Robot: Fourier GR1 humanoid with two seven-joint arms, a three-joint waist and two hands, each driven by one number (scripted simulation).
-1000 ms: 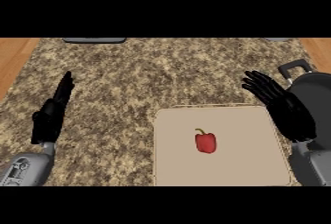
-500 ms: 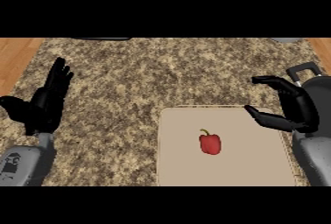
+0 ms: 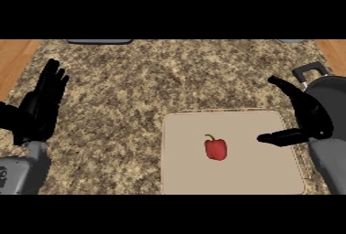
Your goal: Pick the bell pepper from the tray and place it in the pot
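A red bell pepper (image 3: pixel 215 148) with a short stem lies near the middle of the beige tray (image 3: pixel 250 176), on the granite counter. My right hand (image 3: pixel 307 119) hovers over the tray's right edge, open, thumb pointing left toward the pepper and fingers spread upward; a gap separates it from the pepper. Behind that hand, at the right edge, part of the dark pot (image 3: pixel 332 93) with its handle (image 3: pixel 309 71) shows. My left hand (image 3: pixel 40 107) stands open at the far left, fingers up, resting away from the tray.
Wooden floor strips show at the upper left (image 3: pixel 15 55) and upper right corners beyond the counter. A dark object (image 3: pixel 99 41) lies at the counter's far edge.
My right hand has turned near the tray's right edge, its thumb now stretched toward the pepper. The left hand has turned its open palm more to the view. The pepper has not moved.
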